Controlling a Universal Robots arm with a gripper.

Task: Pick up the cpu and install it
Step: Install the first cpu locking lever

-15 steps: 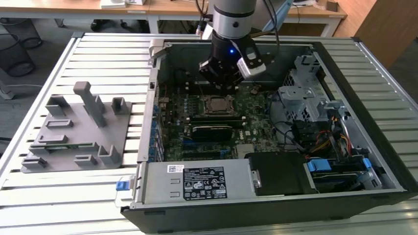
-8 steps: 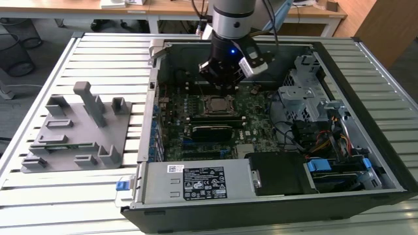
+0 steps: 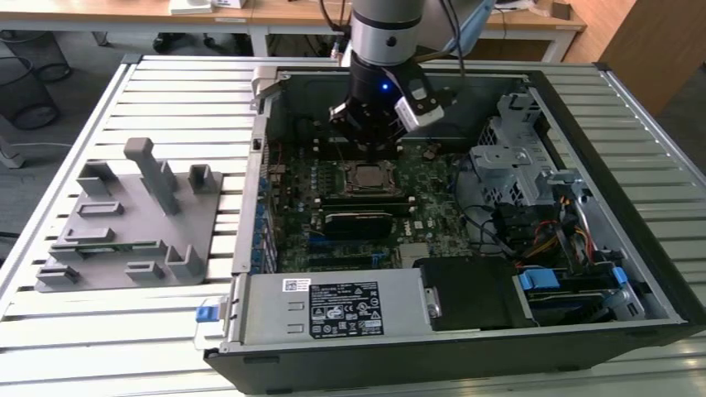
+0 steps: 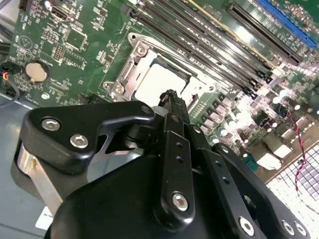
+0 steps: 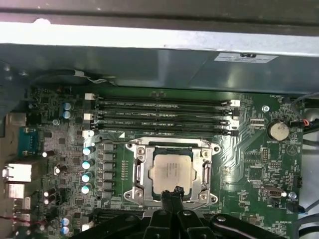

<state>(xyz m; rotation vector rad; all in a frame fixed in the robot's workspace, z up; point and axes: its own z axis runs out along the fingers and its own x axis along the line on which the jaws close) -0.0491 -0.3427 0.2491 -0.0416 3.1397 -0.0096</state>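
**CPU seated in socket, tool just above**

Small square cpu (image 5: 171,172), pale silver-grey top with thin lighter border, lying flat inside the metal socket frame (image 5: 137,169) on the green motherboard (image 5: 249,159); also seen in the exterior view (image 3: 368,176) and second wrist view (image 4: 158,83). Faint print on its top, too small to read. Tool (image 5: 172,193) hovering just over the chip's near edge, fingertips pressed together, holding nothing. Long dark memory slots (image 5: 164,114) beside the socket, a round coin battery (image 5: 277,131) further off. White label (image 3: 343,308) on the power supply, text not legible. Grey fixture (image 3: 127,223) on the slatted bench (image 3: 99,347), at the exterior view's left of the open computer case (image 3: 617,248).
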